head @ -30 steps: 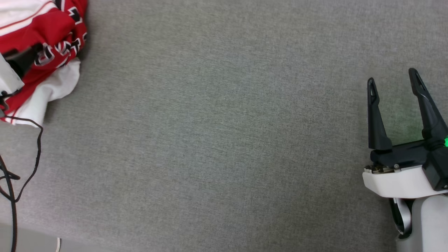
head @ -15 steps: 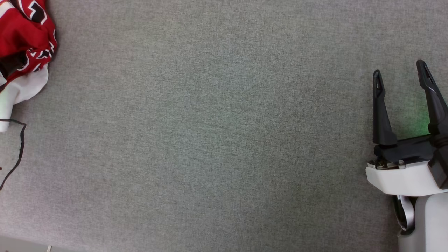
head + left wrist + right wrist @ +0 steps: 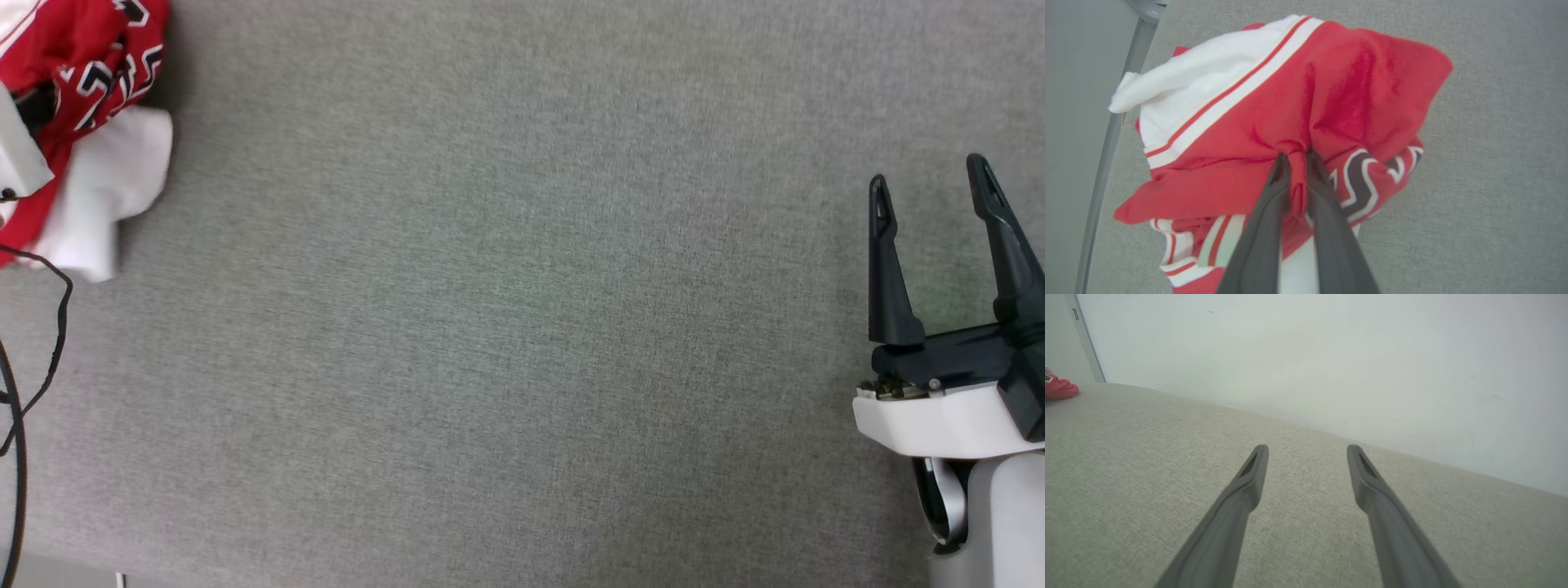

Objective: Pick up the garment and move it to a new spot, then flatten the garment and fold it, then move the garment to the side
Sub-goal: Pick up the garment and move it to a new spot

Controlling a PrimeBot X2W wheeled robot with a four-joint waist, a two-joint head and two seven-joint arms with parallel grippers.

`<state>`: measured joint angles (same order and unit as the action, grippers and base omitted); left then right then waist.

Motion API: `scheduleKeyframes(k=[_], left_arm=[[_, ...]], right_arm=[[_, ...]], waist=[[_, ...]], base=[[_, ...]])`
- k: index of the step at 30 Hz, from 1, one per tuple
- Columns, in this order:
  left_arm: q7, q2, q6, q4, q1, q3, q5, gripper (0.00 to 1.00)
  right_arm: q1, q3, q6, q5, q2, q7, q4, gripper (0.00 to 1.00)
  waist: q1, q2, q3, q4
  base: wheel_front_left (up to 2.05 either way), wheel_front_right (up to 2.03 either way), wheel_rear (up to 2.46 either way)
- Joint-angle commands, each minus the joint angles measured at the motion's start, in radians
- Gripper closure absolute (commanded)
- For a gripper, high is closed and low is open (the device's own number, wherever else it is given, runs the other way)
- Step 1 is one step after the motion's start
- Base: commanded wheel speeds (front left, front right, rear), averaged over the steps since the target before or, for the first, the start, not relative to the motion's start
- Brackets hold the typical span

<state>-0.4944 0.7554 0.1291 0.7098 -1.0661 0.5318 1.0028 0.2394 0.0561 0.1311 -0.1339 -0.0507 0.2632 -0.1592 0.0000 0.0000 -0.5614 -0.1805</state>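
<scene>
At mid-frame of the left wrist view, the left gripper (image 3: 1297,158) is clamping a bunched fold of the seemingly soft, light, floppy garment (image 3: 1359,81), while the right gripper (image 3: 927,171) is holding its fingers apart.

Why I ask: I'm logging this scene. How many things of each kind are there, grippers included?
1 shirt, red and white
2 grippers: left gripper shut on the shirt, right gripper open
1 cable, black
Total: 4
</scene>
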Motion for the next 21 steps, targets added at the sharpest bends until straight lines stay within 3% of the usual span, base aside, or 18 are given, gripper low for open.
scheduleKeyframes(k=[1,12,21], left_arm=[[0.017,0.01,0.001,-0.017,-0.01,0.019,-0.004,1.0],[0.107,0.068,0.001,-0.257,-0.059,0.263,-0.008,1.0],[0.128,0.019,0.001,-0.432,-0.12,0.445,-0.037,1.0]], right_arm=[[-0.014,0.003,-0.001,0.006,0.001,0.003,0.005,0.0],[-0.062,0.015,-0.001,0.062,0.001,0.002,0.03,0.0],[-0.076,0.022,-0.001,0.107,0.001,0.002,0.034,0.0]], waist=[[0.0,0.0,0.045,-0.011],[0.0,0.0,0.173,-0.003],[0.0,0.0,0.21,0.077]], base=[[0.0,0.0,0.0],[0.0,0.0,0.0],[0.0,0.0,0.0]])
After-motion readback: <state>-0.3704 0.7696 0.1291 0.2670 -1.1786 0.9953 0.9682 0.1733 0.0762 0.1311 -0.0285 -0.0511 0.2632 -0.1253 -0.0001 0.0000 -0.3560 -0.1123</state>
